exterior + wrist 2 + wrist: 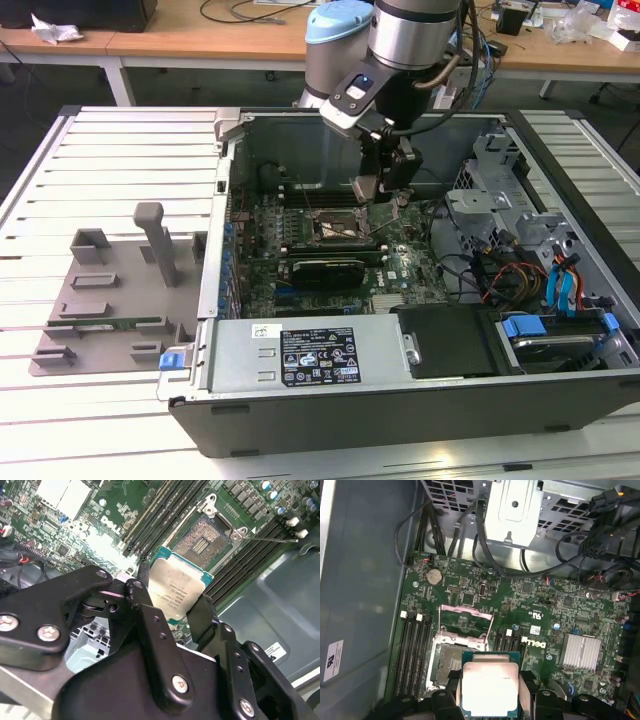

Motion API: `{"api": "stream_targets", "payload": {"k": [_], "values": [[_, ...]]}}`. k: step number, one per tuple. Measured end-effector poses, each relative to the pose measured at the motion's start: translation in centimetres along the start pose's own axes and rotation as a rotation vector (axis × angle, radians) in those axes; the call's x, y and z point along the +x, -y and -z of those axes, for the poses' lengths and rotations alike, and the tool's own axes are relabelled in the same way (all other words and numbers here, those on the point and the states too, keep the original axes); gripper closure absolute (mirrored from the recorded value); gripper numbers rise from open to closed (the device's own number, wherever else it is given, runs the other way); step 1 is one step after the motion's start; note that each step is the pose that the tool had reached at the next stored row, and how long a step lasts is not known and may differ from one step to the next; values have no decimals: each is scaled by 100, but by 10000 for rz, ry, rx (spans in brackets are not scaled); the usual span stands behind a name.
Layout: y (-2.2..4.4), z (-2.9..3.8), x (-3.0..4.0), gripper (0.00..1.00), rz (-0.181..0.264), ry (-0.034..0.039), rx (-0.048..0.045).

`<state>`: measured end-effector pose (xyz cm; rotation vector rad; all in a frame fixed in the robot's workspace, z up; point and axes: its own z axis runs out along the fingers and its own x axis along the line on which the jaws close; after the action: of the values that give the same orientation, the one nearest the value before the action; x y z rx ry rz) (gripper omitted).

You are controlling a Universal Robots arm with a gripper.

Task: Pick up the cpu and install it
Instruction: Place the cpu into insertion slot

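Pincer (172, 602) grips the cpu (176, 586) by opposite edges, hanging clear of the open socket (202, 536)

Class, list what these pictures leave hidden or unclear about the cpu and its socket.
1. The cpu's underside: both wrist views face its metal top.
2. Part of the socket: first wrist view, the cpu covers it.
3. Parts of the cpu's edge: second wrist view, the gripper covers them.

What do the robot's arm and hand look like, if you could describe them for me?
The arm is a silver-grey cylinder with a pale blue cap at its joint. Black cables loop beside it. The hand is black, built of jointed bars fastened with silver screws.
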<state>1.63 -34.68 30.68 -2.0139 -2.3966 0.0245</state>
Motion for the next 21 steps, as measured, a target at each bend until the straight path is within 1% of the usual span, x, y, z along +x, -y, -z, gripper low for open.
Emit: {"api": "stream_targets", "payload": {"k": [2, 8, 14, 16, 19, 21], "values": [[0, 0, 0, 45, -264, 0, 1], [0, 0, 0, 45, -748, -1, 4], [0, 0, 0, 45, -1682, -8, 7], [0, 0, 0, 45, -1870, -9, 8], [0, 0, 0, 45, -2508, -14, 10], [0, 0, 0, 45, -2773, -14, 11]]}}
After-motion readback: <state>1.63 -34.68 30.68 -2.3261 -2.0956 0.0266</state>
